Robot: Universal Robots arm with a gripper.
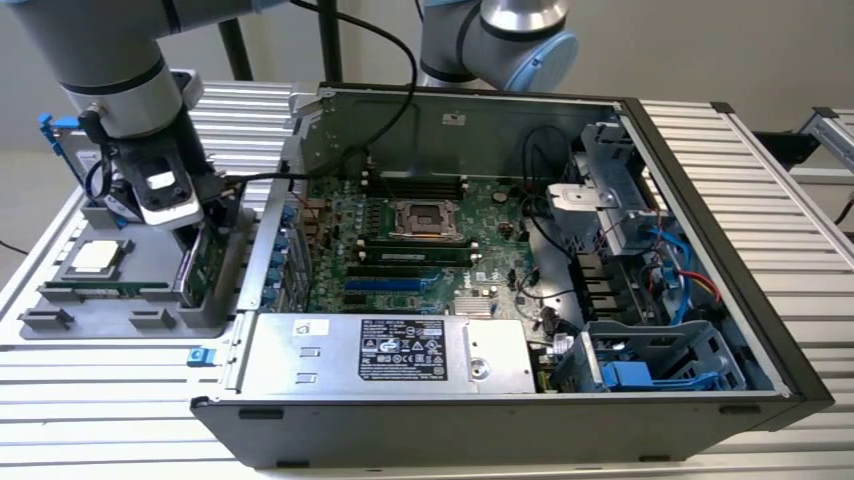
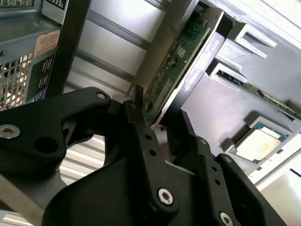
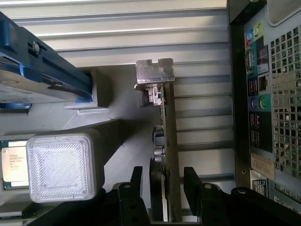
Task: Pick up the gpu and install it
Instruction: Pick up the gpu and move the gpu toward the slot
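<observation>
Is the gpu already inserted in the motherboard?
No, in the exterior view the gpu stands on edge in the grey holder beside the computer case.

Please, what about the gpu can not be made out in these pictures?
First wrist view: the gpu is edge-on between the gripper's open jaws; its fan face is hidden.
Exterior view: the gripper covers its top edge, the gray holder its bottom.
Second wrist view: jaws cover its near end.
</observation>
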